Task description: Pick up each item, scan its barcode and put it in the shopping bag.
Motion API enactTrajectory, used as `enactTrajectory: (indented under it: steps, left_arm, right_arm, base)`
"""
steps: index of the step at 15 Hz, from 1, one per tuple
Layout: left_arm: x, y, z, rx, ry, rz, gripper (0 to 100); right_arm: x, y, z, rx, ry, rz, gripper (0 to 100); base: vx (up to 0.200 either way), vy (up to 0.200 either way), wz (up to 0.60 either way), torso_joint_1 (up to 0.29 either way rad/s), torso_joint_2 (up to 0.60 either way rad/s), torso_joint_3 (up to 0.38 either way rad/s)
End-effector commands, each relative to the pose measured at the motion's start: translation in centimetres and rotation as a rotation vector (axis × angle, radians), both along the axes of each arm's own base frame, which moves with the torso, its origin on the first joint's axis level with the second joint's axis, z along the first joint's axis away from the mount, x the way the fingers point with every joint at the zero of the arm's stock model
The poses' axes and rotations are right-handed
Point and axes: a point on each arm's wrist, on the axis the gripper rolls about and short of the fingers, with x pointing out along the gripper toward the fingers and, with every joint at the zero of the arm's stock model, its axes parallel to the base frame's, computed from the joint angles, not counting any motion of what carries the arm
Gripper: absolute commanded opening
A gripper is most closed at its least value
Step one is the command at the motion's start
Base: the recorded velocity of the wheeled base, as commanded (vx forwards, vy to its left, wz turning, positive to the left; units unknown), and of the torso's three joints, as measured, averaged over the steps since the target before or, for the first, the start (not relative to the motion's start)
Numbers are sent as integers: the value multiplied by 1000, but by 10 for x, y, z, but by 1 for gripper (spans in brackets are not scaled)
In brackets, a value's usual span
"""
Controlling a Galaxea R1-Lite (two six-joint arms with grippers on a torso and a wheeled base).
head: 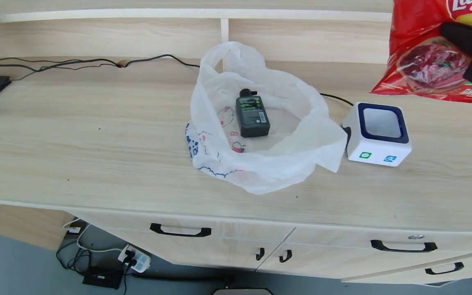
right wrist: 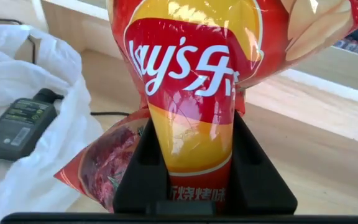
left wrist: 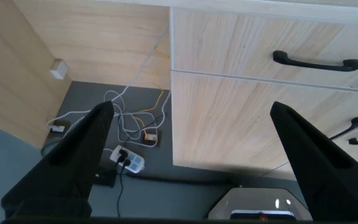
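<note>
Your right claw (head: 471, 49) is clamped on the red chip bag (head: 424, 53); in the right wrist view its two black fingers (right wrist: 145, 168) press either side of the bag's lower middle, and the foil bulges out above them; the bag hangs in the air over the far right part of the bench (head: 96, 143), above and behind the scanner (head: 379, 133) and apart from it. The scanner is a white cube with a dark-rimmed window facing upward and two small coloured marks on its near face; it stands on the bench just right of the shopping bag (head: 293, 135), and a black cable (head: 334, 98) runs from it behind that bag. The shopping bag is thin white plastic with a little printing, lying open and crumpled near the middle of the bench; a dark bottle (head: 252, 114) lies flat inside it with its cap pointing toward the back wall and its label up. More black cables (head: 55, 63) trail along the back of the bench at the left. Your left claw (left wrist: 191, 155) hangs low beside the drawer fronts, its fingers spread wide with nothing between them; beyond it you see a black drawer handle (left wrist: 316, 62) and, on the floor, a white power strip (left wrist: 129, 160) with leads tangled around it.
</note>
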Motion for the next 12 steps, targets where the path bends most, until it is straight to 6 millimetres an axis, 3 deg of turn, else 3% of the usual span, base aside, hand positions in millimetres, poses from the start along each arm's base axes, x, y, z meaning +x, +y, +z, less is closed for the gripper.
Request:
enactTrajectory:
  steps: [1,7,8,12]
  left_arm:
    - [0,0,0,0,0,-1,100]
    - [0,0,0,-1,0,-1,100]
    - [0,0,0,0,-2,-1,100]
    - [0,0,0,2,-2,-1,100]
  right_arm:
    - [-4,-1,2,4,-9,-1,0]
    - [-12,-2,16,32,-38,13,0]
    - [-14,2,14,41,-29,38,0]
    - [-15,17,-16,149,122,143,0]
  base:
    - [0,0,600,2,2,-2]
    - [0,0,600,1,3,2]
    - [0,0,0,0,0,0]
    - [0,0,0,0,0,0]
